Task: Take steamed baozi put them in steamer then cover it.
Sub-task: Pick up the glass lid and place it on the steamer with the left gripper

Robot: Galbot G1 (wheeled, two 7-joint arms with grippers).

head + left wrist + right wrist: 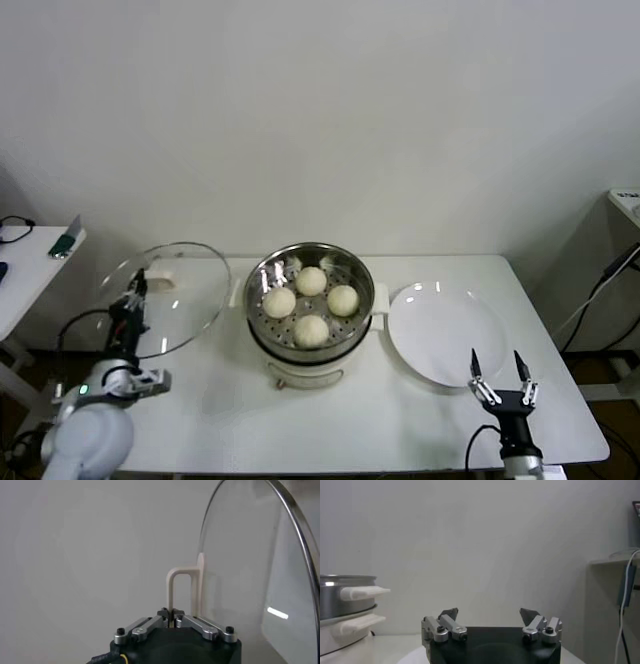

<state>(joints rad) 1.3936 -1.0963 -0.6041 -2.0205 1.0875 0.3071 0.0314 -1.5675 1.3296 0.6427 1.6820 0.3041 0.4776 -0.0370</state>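
Observation:
Several off-white baozi [311,330] lie on the perforated tray inside the shiny steel steamer [353,268] at the table's middle. My left gripper [133,297] is shut on the cream bar handle [176,592] of the clear glass cover [185,295], holding it tilted up off the table, left of the steamer. In the left wrist view the cover [250,570] stands on edge beyond the gripper [171,615]. My right gripper [497,365] is open and empty near the front right of the table, by the plate. The right wrist view shows its fingers [449,614] spread and the steamer's side [340,600].
A flat white plate [445,330] lies right of the steamer. A side table with a small green object [65,240] stands at far left. Another shelf with cables [618,262] stands at far right.

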